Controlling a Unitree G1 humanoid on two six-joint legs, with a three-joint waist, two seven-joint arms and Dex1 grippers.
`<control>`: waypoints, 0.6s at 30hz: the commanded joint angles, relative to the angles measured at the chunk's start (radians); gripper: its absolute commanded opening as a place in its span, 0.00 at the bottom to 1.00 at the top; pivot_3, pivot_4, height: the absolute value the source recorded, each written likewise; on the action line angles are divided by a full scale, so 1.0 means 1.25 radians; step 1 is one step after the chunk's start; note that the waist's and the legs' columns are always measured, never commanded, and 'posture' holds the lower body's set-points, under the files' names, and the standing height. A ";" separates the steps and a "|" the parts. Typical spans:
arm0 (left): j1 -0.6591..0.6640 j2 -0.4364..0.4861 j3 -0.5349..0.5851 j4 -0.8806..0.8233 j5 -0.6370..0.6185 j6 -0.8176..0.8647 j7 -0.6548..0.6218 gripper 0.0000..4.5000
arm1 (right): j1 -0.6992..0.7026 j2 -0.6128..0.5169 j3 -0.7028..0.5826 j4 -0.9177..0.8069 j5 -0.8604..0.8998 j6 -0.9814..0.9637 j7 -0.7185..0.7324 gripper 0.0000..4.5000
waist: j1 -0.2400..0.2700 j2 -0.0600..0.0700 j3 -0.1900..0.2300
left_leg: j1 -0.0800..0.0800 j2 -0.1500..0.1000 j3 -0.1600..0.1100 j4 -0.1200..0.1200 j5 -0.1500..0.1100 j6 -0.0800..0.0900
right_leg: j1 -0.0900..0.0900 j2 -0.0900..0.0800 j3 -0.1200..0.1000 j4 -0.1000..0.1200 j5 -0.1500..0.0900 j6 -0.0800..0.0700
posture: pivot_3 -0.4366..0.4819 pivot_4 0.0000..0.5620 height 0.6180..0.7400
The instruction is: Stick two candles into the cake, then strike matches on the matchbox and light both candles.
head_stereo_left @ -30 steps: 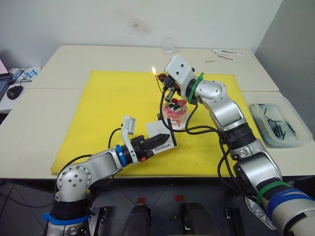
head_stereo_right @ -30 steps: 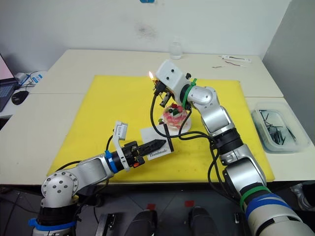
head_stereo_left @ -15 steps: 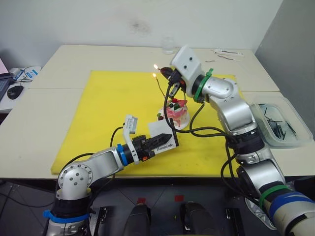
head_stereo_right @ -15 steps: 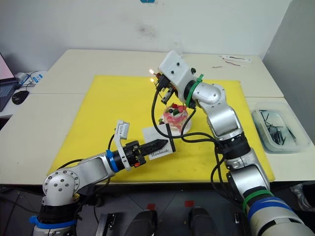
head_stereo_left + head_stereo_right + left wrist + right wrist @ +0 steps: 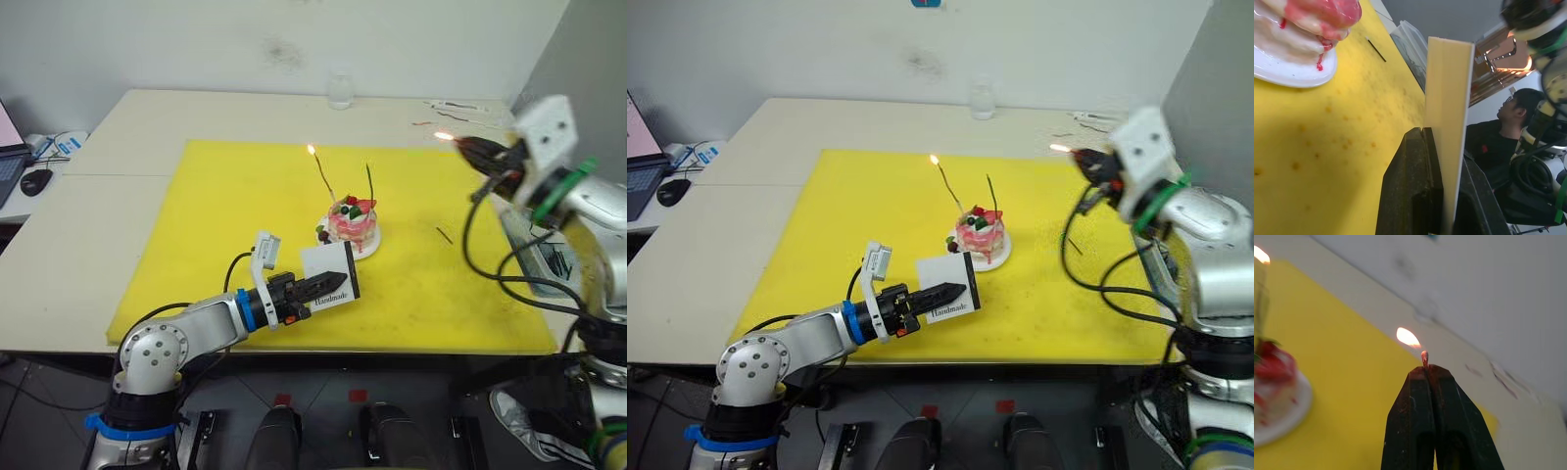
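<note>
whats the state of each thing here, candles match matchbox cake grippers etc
left candle: stuck in the cake, lit
right candle: stuck in the cake, no flame
cake: upright on its white plate
match: burning, pinched in the right gripper
matchbox: held on edge in the left gripper
loose match: lying on the yellow mat
plastic tub: open, at the table's right edge

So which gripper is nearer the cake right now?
Left. The left gripper holds the matchbox just in front of the cake; the right gripper, holding a burning match, is far off to the cake's right.
</note>
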 commanded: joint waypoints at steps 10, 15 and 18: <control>-0.032 -0.017 -0.016 0.004 0.037 -0.001 -0.052 0.00 | 0.094 -0.060 -0.045 0.086 -0.107 0.092 -0.184 0.01 | -0.007 0.001 0.000 | 0.000 0.001 -0.001 0.000 0.000 0.000 | -0.001 0.003 0.001 0.001 0.000 0.000 | 0.48 0.27 1.00; -0.014 -0.020 -0.011 -0.011 0.037 -0.003 -0.048 0.00 | 0.101 -0.028 -0.056 0.075 -0.093 0.104 -0.213 0.10 | -0.007 0.002 0.000 | 0.000 0.001 0.000 0.000 0.000 0.000 | -0.001 0.003 0.003 0.001 0.000 0.000 | 0.48 0.27 1.00; -0.010 -0.020 -0.006 -0.014 0.034 -0.003 -0.045 0.00 | 0.090 -0.018 -0.061 0.074 -0.092 0.109 -0.229 0.29 | -0.006 0.002 0.000 | 0.000 0.001 0.000 0.000 0.000 0.000 | -0.001 0.003 0.002 0.001 0.000 0.000 | 0.48 0.27 1.00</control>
